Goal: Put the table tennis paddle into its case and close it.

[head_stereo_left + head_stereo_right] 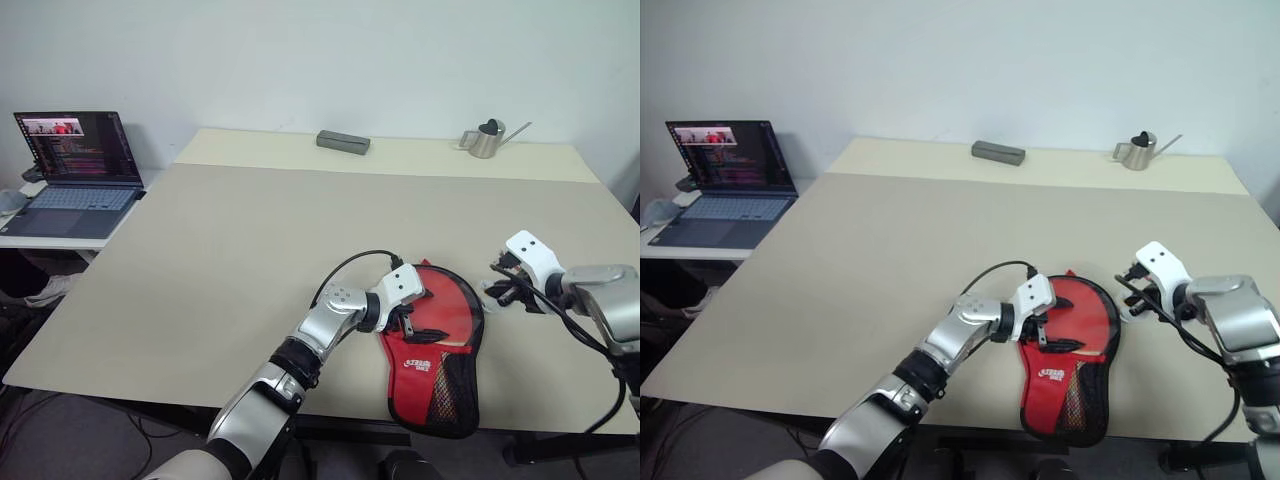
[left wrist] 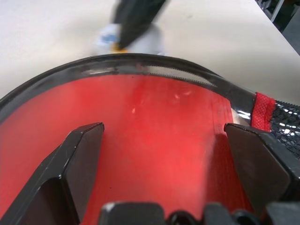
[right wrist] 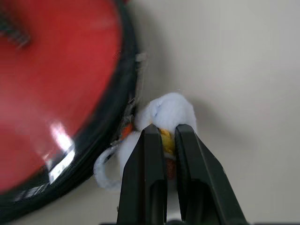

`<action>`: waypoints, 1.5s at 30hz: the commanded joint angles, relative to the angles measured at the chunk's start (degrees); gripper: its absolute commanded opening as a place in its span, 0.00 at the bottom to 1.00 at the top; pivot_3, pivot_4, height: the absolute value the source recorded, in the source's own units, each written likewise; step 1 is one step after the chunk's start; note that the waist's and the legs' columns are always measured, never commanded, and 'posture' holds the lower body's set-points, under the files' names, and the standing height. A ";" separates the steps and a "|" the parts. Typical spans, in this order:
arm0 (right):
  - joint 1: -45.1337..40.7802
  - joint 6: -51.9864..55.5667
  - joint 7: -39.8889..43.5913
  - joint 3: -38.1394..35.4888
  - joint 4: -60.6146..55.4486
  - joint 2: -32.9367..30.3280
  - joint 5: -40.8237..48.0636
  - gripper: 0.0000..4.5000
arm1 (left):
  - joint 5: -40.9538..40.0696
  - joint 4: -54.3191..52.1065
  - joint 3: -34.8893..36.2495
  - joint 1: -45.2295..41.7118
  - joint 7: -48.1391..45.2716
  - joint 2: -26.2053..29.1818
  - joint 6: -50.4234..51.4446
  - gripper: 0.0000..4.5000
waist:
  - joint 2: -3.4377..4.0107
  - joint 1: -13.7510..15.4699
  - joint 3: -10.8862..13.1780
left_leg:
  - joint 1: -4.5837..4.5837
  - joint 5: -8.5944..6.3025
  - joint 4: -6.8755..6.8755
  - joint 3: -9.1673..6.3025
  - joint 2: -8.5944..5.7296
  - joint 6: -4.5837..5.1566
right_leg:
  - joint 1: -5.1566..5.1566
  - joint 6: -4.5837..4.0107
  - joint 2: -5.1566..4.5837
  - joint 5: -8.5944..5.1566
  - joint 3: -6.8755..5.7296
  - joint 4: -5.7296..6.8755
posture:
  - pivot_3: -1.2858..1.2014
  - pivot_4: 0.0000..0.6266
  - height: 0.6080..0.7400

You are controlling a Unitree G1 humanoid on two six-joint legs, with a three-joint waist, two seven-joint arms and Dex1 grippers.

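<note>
Two grippers in play here. Left gripper (image 1: 425, 322) hangs over the round head of the case (image 1: 440, 350), its black wedge-shaped fingers (image 2: 77, 164) spread wide apart with nothing between them, just glossy red fabric underneath. Right gripper (image 3: 163, 140) sits just off the case's right edge, its slim black fingers pinched together on a soft white tag (image 3: 164, 112) with a bit of orange in it, which looks like the zip pull, tied in at the black rim.

Case itself is a paddle-shaped soft cover lying flat near the front edge of the bench (image 1: 250, 240), red side up, with black piping round the rim, zipper teeth along the curve, a white logo mid-body and black mesh over the narrow handle end. Can't tell from here whether the paddle is inside.

Further out: matte beige bench top, a flat grey rectangular block (image 1: 343, 142) and a small metal watering can (image 1: 487, 139) with a long thin spout at the back. Open laptop (image 1: 75, 175) sits on a side desk to the left.
</note>
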 commanded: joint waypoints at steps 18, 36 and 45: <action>21.05 0.77 4.30 -9.15 -11.72 -12.12 9.90 0.00 | 3.49 7.62 -2.15 1.23 0.98 -1.02 0.53 1.00 | -0.43 0.63 -0.30 | -0.02 -0.09 -0.03 -0.11 -0.13 0.14 | 0.10 0.00 -0.18 -0.09 -0.12 -0.32 | 0.52 0.24 1.00; 38.65 -6.38 13.27 -16.19 -22.14 -19.38 14.61 0.00 | 5.79 9.95 -4.53 0.06 0.38 -2.38 -1.69 1.00 | -0.46 1.27 -0.37 | -0.09 -0.43 -0.06 -0.30 -0.77 0.72 | 0.65 0.57 -1.05 -0.24 -0.53 -1.10 | 0.52 0.24 1.00; 51.53 -11.02 19.45 -24.30 -26.01 -21.17 13.70 0.00 | 6.28 10.73 -5.68 -0.15 0.14 -2.76 -2.44 1.00 | -0.47 1.90 -0.37 | -0.13 -0.45 -0.08 -0.85 -0.97 0.72 | 1.00 0.57 -1.39 -0.53 -1.23 -1.17 | 0.52 0.24 1.00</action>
